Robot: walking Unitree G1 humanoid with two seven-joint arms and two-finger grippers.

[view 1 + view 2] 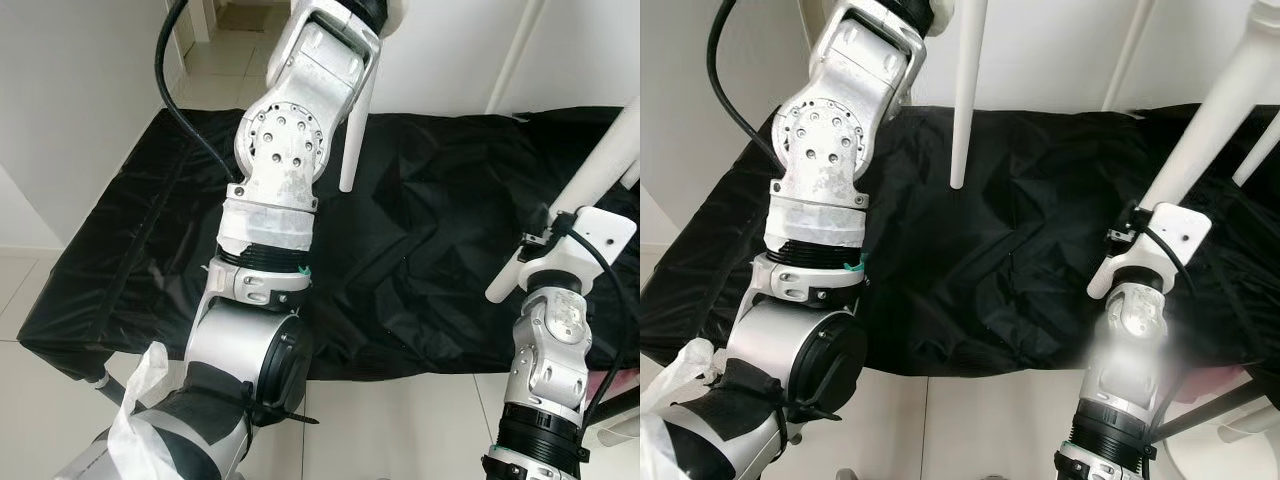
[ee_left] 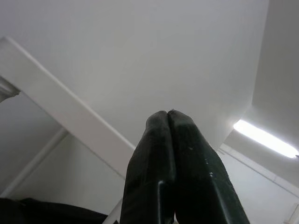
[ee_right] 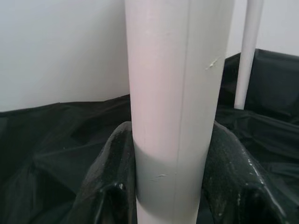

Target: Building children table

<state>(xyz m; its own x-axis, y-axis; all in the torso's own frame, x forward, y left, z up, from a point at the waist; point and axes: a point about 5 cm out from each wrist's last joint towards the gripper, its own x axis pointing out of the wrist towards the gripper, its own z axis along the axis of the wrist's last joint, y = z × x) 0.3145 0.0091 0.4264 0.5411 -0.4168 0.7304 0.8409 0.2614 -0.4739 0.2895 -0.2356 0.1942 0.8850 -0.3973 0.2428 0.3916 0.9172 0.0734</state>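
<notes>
Right now the right gripper (image 3: 170, 186) pinches a white table leg (image 3: 177, 93) between its two black fingers (image 3: 114, 182), holding it over the black sheet (image 1: 420, 260). Another white leg (image 1: 967, 95) hangs above that sheet's far middle, and the raised left gripper (image 2: 169, 140) has its fingertips pressed together on nothing, pointing towards the ceiling.

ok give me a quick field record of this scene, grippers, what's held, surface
right gripper: shut on white table leg, fingers on either side of it
left gripper: raised, fingers pressed together, holding nothing
other white leg: hangs over the sheet
surface: black sheet covering a low platform
backdrop: white wall
</notes>
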